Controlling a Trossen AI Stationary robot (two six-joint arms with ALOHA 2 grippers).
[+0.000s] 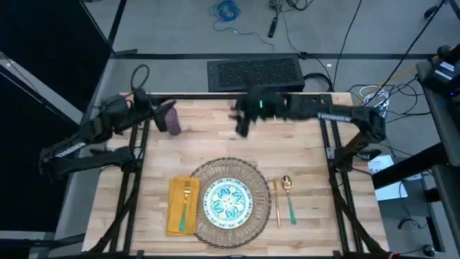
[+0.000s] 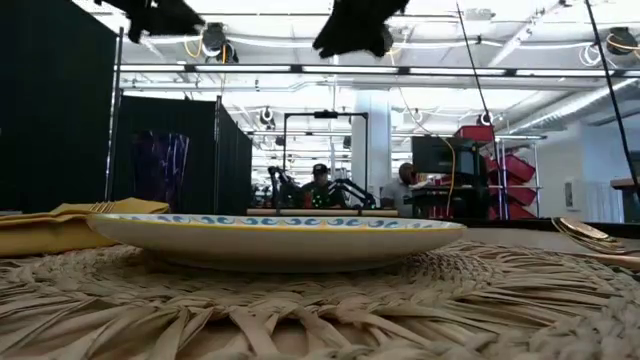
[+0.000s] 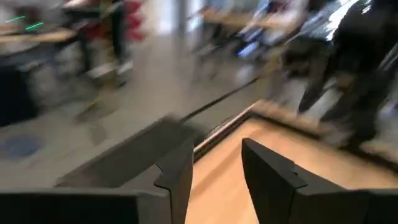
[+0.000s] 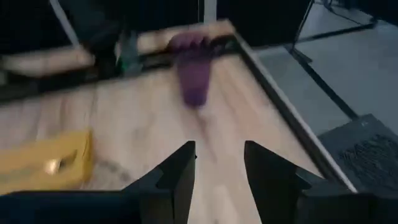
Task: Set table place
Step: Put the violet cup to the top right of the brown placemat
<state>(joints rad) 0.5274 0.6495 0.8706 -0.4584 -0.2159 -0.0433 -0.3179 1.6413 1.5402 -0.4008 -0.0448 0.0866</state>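
Note:
The purple cup (image 1: 172, 119) stands upright on the table (image 1: 208, 144) near the far left corner; it also shows in the low view (image 2: 160, 170) and the right wrist view (image 4: 191, 71). My left gripper (image 1: 158, 108) hovers open just beside the cup, at the far edge, with nothing between its fingers (image 3: 214, 155). My right gripper (image 1: 241, 128) is open above the far middle of the table, its fingers (image 4: 219, 149) pointing toward the cup. Near the front edge, a white plate with a teal pattern (image 1: 228, 201) sits on the round woven mat (image 1: 251, 173).
A yellow napkin (image 1: 181, 208) with a fork (image 1: 187, 198) on it lies left of the mat. A teal-handled spoon (image 1: 289, 198) and a thin gold utensil (image 1: 277, 205) lie to its right. Bare planks stretch between mat and cup. People sit in the room beyond (image 2: 320, 185).

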